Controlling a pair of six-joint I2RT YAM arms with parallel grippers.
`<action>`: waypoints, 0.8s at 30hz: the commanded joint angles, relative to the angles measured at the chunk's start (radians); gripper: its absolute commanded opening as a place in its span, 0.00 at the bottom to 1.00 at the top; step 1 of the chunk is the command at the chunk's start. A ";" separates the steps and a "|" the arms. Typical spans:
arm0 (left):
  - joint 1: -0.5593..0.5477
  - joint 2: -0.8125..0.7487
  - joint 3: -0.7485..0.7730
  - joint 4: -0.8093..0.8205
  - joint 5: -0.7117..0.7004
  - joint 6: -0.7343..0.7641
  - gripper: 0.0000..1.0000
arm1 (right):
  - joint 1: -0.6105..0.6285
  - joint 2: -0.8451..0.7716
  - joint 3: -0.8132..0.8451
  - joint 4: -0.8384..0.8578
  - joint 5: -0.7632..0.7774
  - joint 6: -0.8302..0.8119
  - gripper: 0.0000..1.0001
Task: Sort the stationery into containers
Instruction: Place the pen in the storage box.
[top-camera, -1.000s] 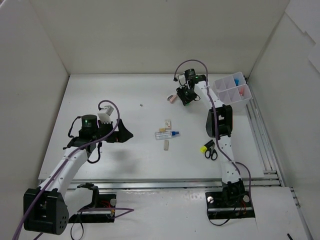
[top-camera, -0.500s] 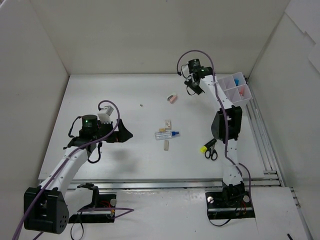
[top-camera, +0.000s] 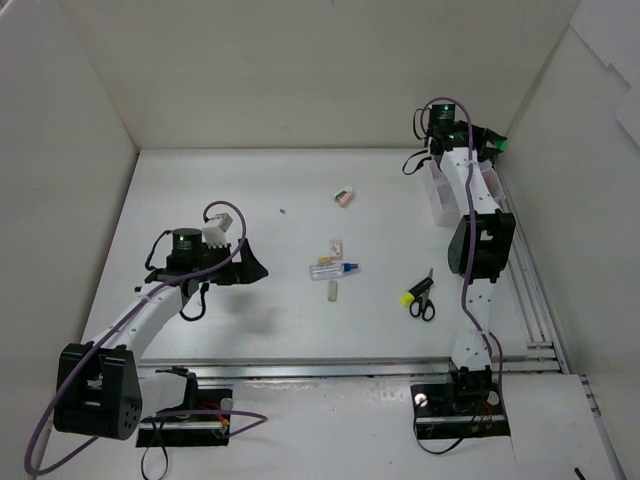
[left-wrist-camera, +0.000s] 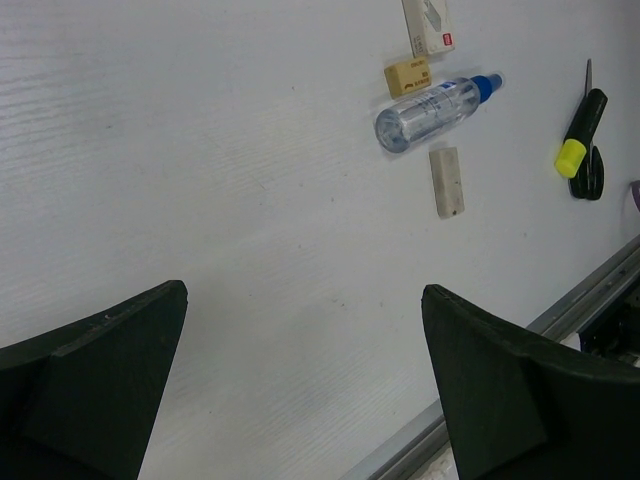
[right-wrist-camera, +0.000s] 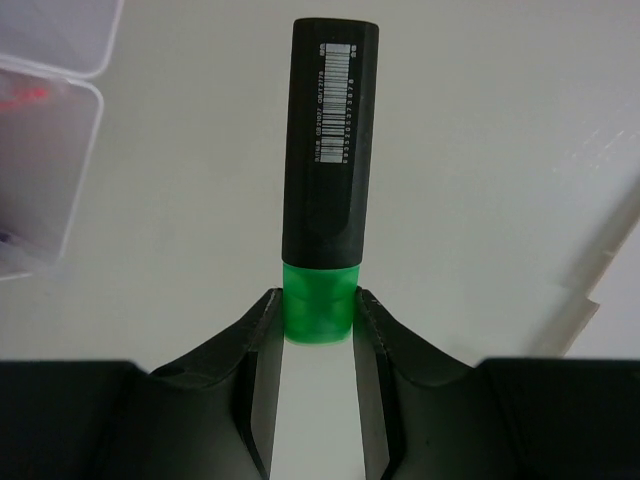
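Pinching a black marker (right-wrist-camera: 330, 170) by its green cap between the closed fingers of the right gripper (right-wrist-camera: 318, 302), just beside the white organiser box (right-wrist-camera: 45, 150) at the far right. Printed in white down the barrel: a barcode and digits too small to read. Spread wide on nothing, the left gripper (left-wrist-camera: 305, 295). Lying loose beyond it: clear blue-capped bottle (left-wrist-camera: 430, 108), beige eraser (left-wrist-camera: 407, 76), black scissors (left-wrist-camera: 592, 170), yellow-capped marker (left-wrist-camera: 577, 140).

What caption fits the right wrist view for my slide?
Right claw shut on the green-capped black marker by its cap, white organiser box at left.
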 joint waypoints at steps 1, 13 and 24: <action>0.008 0.030 0.011 0.084 0.040 0.012 0.99 | -0.018 -0.055 -0.085 0.312 0.162 -0.278 0.00; 0.008 -0.005 -0.015 0.127 0.065 0.006 0.99 | -0.051 -0.049 -0.256 0.497 0.051 -0.461 0.00; 0.008 0.027 0.008 0.122 0.056 0.001 1.00 | -0.060 0.006 -0.280 0.479 0.051 -0.472 0.01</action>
